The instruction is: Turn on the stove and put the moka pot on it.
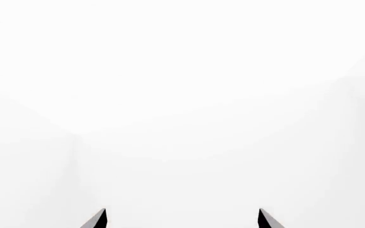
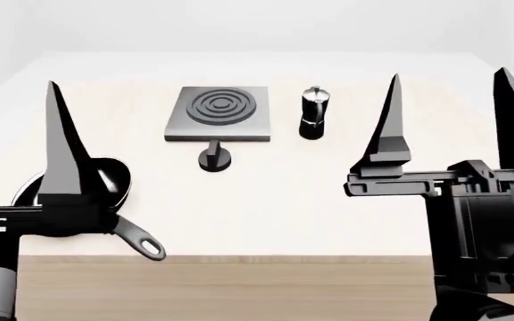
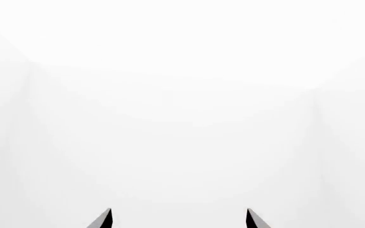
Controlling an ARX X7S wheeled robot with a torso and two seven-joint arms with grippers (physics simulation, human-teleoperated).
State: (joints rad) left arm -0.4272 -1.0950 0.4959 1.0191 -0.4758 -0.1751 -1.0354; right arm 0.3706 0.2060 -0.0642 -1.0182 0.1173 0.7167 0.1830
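Nothing is started: both arms hover raised over the table's (image 2: 266, 214) near edge, well short of everything. The left gripper (image 1: 182, 219) has its fingers spread apart and empty, and so does the right gripper (image 3: 179, 219). The stove (image 2: 219, 112) lies mid-table toward the far edge, its knob (image 2: 215, 159) just in front, the moka pot (image 2: 313, 112) just beside its right side. First call, I'd say: reach the knob and turn it. A frying pan (image 2: 105, 184) sits near the left corner, clear of that route.
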